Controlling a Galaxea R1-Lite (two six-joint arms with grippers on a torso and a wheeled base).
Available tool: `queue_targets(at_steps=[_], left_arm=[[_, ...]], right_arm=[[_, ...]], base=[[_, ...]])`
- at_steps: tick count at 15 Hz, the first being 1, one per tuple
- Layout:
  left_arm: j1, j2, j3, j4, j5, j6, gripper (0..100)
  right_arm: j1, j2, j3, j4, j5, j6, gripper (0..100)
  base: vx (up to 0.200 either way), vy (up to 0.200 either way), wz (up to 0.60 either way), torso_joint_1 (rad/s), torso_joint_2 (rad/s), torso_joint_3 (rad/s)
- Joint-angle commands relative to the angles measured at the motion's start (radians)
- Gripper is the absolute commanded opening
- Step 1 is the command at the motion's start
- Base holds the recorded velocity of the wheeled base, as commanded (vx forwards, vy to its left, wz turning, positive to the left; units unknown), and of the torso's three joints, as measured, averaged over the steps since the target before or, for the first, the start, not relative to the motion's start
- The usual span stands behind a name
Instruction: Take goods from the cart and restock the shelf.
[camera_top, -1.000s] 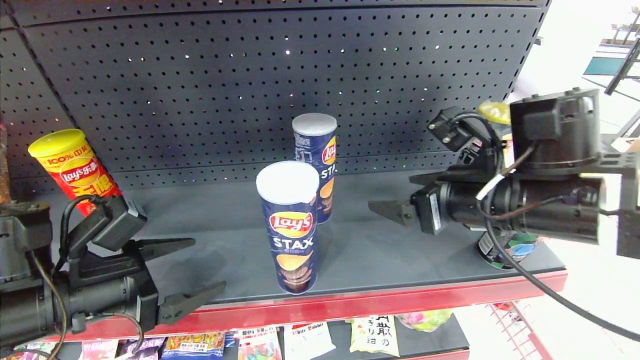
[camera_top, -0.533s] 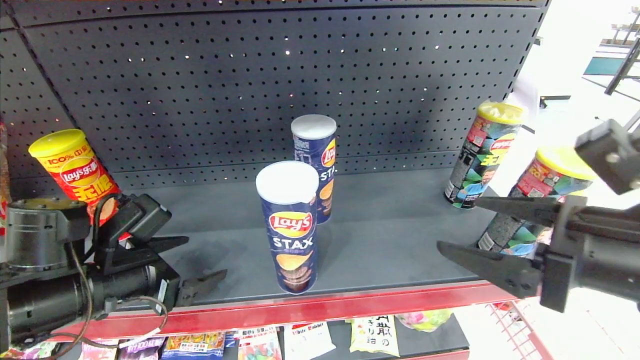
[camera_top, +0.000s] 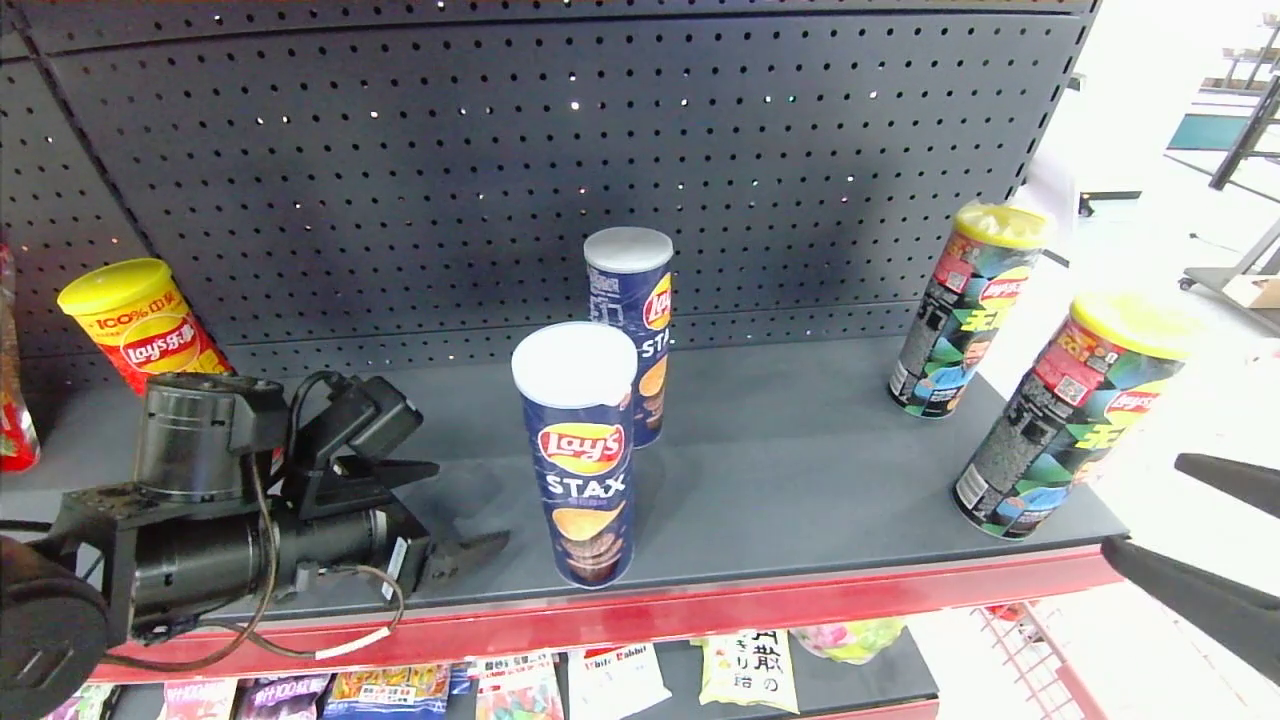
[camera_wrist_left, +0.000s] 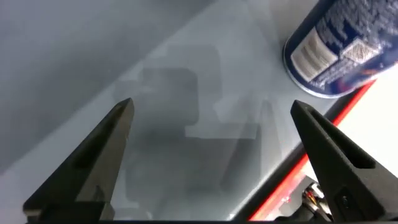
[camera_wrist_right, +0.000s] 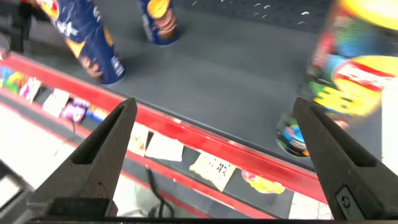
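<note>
While my left claw (camera_top: 468, 508) at eight o'clock and right claw (camera_top: 1145, 505) at four gape wide and empty by the shelf (camera_top: 780, 470), I should bring the left one on toward the front blue can (camera_top: 580, 450) at six before fetching goods.

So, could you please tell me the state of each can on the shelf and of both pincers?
Front blue can: upright, white lid on.
Rear blue can: upright, lid on.
Red can: standing, yellow lid on.
Rear multicoloured can: standing, yellow lid on.
Front multicoloured can: standing, yellow lid on.
Left pincer: open, empty.
Right pincer: open, empty.
</note>
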Motion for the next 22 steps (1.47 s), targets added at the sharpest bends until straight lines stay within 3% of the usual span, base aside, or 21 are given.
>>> queue_targets(at_steps=[1,7,22], left_arm=[[-0.01,0.049,-0.021,-0.002,0.0,0.001,100],[-0.041,0.112,-0.086,-0.004,0.002,-0.002,100],[-0.078,0.172,-0.138,-0.002,0.002,-0.003,100]], right_arm=[[-0.018,-0.05,0.009,0.001,-0.002,0.004,100],[-0.059,-0.056,0.018,0.001,-0.004,0.007,100],[-0.061,-0.076,0.042,0.002,-0.007,0.025,100]], base=[[0.0,0.0,0.0,0.0,0.0,0.0],[0.0,0.0,0.0,0.0,0.0,0.0],[0.0,0.0,0.0,0.0,0.0,0.0]])
